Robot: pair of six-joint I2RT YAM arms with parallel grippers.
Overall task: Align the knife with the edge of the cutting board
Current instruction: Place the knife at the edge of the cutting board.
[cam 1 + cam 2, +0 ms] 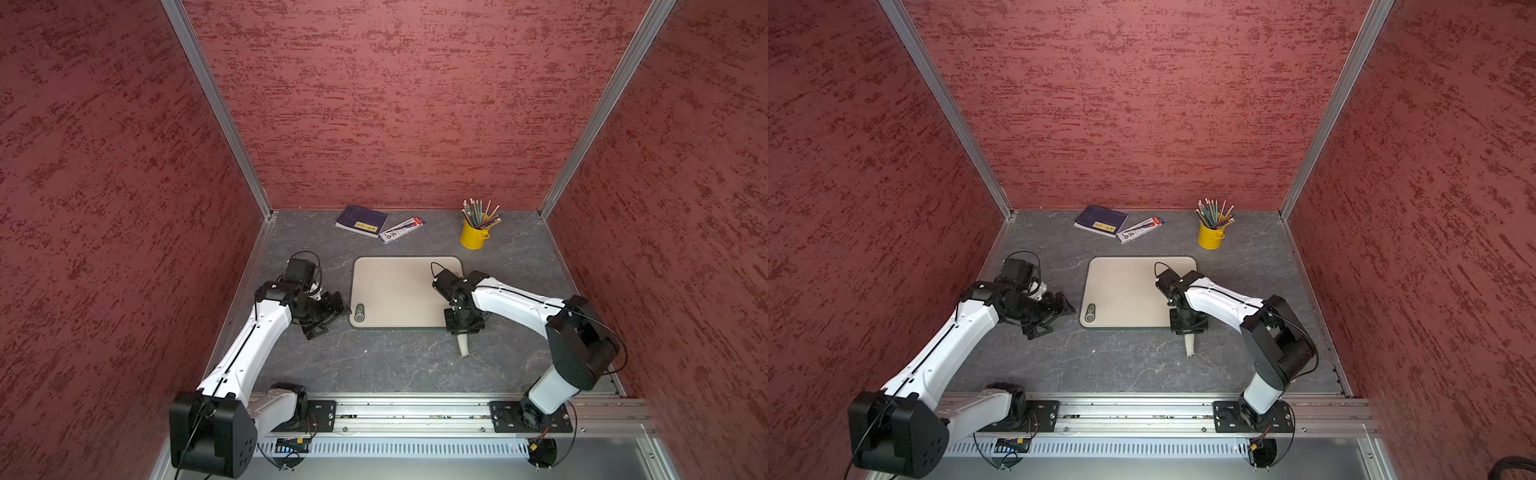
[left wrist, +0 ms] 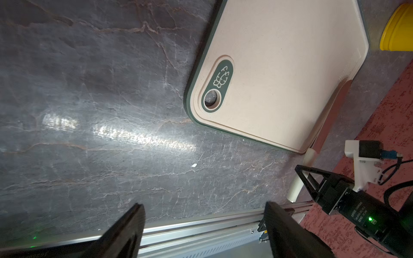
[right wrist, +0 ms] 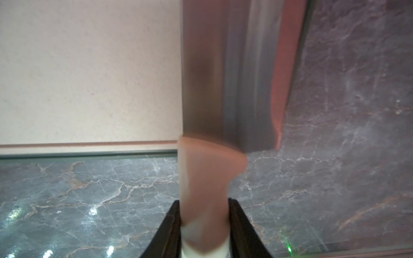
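The beige cutting board (image 1: 399,291) (image 1: 1125,286) lies flat mid-table, its green badge (image 2: 220,78) at the near left corner. The knife's grey blade (image 3: 234,78) lies along the board's right edge, mostly hidden under my right arm in both top views. Its pale handle (image 1: 463,345) (image 1: 1190,345) (image 3: 205,174) sticks out past the board's near edge over the table. My right gripper (image 1: 461,328) (image 3: 204,203) is shut on that handle. My left gripper (image 1: 332,320) (image 2: 203,204) hovers just left of the board, open and empty.
A yellow cup of pencils (image 1: 473,237) stands at the back right. A dark-blue booklet (image 1: 361,221) and a pencil pack (image 1: 402,228) lie at the back. An aluminium rail (image 1: 415,415) borders the table's front; red walls enclose the other sides.
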